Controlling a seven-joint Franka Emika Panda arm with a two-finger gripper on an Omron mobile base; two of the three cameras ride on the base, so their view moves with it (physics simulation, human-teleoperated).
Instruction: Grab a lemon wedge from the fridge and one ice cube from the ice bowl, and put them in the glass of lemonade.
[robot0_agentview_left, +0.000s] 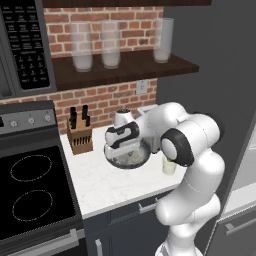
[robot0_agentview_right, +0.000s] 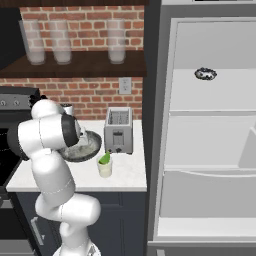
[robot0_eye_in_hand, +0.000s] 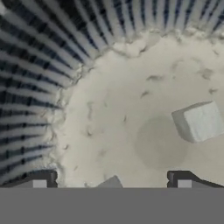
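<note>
My gripper (robot0_agentview_left: 123, 140) hangs open just above the ice bowl (robot0_agentview_left: 131, 159), a wide dark bowl on the counter. In the hand view its two dark fingertips (robot0_eye_in_hand: 42, 180) stand wide apart over the whitish speckled inside of the ice bowl (robot0_eye_in_hand: 122, 113). One white ice cube (robot0_eye_in_hand: 199, 121) lies to the right, clear of the fingers. The glass of lemonade (robot0_agentview_right: 104, 168) stands right of the ice bowl (robot0_agentview_right: 86, 148), with the lemon wedge (robot0_agentview_right: 105, 159) sitting in its top. The fridge (robot0_agentview_right: 200, 45) stands open on the right.
A toaster (robot0_agentview_right: 118, 130) stands behind the glass. A knife block (robot0_agentview_left: 80, 133) sits left of the bowl, beside the stove (robot0_agentview_left: 32, 190). Tall clear glasses (robot0_agentview_left: 111, 45) line the shelf above. A small dark ring (robot0_agentview_right: 205, 74) lies on a fridge shelf.
</note>
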